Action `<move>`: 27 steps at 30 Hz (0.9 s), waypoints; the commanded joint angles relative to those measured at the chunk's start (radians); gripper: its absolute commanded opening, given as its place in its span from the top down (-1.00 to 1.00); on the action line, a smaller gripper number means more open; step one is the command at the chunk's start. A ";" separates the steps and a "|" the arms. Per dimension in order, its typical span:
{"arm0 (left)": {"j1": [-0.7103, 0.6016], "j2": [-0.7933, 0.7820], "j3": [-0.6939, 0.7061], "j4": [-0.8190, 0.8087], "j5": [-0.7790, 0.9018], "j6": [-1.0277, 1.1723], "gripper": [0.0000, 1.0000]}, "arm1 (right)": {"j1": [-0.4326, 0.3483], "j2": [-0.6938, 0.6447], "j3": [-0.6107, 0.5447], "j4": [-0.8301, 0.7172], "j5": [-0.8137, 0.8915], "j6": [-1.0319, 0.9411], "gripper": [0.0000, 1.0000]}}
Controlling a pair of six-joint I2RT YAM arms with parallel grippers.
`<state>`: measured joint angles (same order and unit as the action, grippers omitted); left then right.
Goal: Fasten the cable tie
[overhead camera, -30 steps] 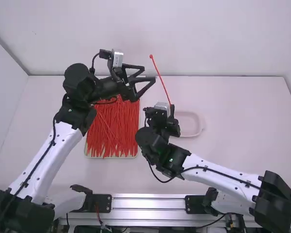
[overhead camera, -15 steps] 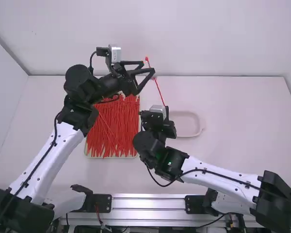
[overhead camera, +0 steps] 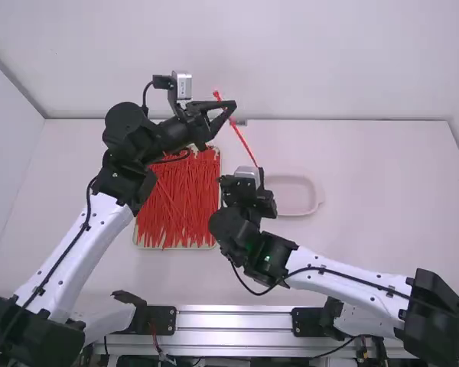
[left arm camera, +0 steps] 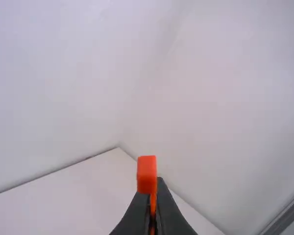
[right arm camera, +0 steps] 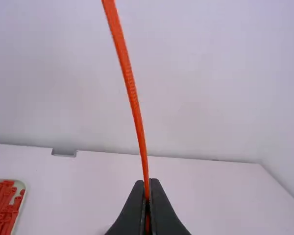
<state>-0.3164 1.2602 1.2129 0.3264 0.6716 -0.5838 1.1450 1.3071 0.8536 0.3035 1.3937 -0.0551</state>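
High view: the cable tie (overhead camera: 237, 134) is held in the air above the counter (overhead camera: 382, 168), stretched almost straight between the two hands. Its long axis slants from the upper end at the left hand (overhead camera: 225, 112) down and toward the robot's right to the right hand (overhead camera: 257, 170).

In the left wrist view the left hand (left arm camera: 152, 198) is pinched tight on the strap, and the square head (left arm camera: 147, 174) pokes out just past the fingertips. In the right wrist view the right hand (right arm camera: 147, 188) is likewise clamped on the strap (right arm camera: 132, 98), which rises away from it with a slight bow. Whether any tail sticks out behind those fingers is hidden.

So the head and the tail end sit at opposite ends of a nearly straight strap, each already in a hand, and they are well apart. As I judge it, fastening depends on closing that gap. The strap has to bend into a loop so the tail end comes round and lines up with the slot in the head. The right hand has the tail end, so it seems better placed to steer it.

Below them lie a tray of spare red ties (overhead camera: 180, 199) and a white dish (overhead camera: 310, 200).
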 commanded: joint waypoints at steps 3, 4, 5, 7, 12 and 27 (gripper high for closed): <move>-0.003 -0.016 0.023 0.002 0.001 0.005 0.97 | 0.006 0.001 0.031 0.003 0.005 0.002 1.00; -0.005 -0.016 0.023 0.000 0.000 0.011 0.97 | 0.008 0.001 0.031 0.003 -0.004 0.000 1.00; -0.006 -0.016 0.023 0.000 0.001 0.014 0.97 | 0.008 0.001 0.031 0.003 -0.008 -0.003 0.97; 0.000 -0.017 0.023 -0.006 -0.002 0.035 0.97 | 0.008 0.001 0.031 0.003 -0.046 -0.034 0.35; 0.018 -0.017 0.023 -0.032 0.000 0.058 0.98 | 0.022 0.000 0.031 0.004 -0.093 -0.047 -0.13; 0.179 -0.017 0.023 -0.076 0.050 0.076 0.97 | 0.172 -0.018 0.032 0.151 -0.093 -0.215 -0.96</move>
<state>-0.1600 1.2602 1.2129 0.2497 0.6991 -0.5236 1.3037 1.3067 0.8536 0.4412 1.2922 -0.2188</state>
